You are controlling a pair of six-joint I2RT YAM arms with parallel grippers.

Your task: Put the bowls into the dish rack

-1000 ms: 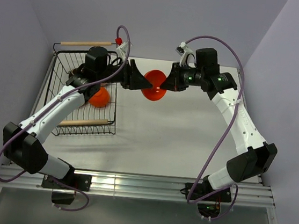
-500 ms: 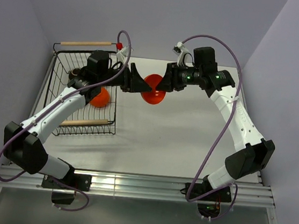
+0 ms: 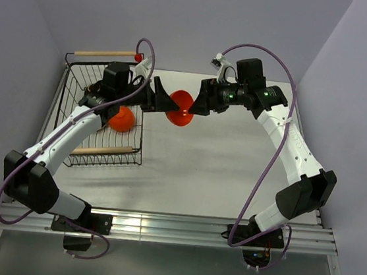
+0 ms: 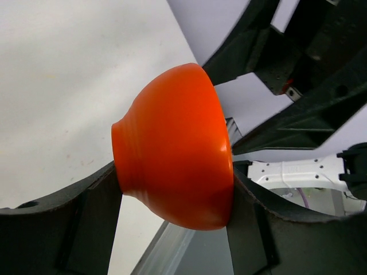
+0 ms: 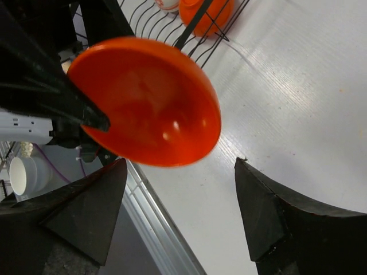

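Clamping the plain orange bowl (image 4: pixel 172 143) between its two fingers, the left gripper (image 4: pixel 172 197) is closed firmly on it. You see this bowl tipped on its side in the air above the table (image 3: pixel 220 162), just right of the dish rack (image 3: pixel 68 98), its open mouth turned toward the other arm. Facing it, the right gripper (image 5: pixel 180 166) stands with its jaws spread wide, both fingers short of the bowl and neither touching; it holds nothing. Farther out, a second orange bowl (image 3: pixel 122 119) lies inside the rack near its right wall, between the two wooden handles (image 3: pixel 107 54).
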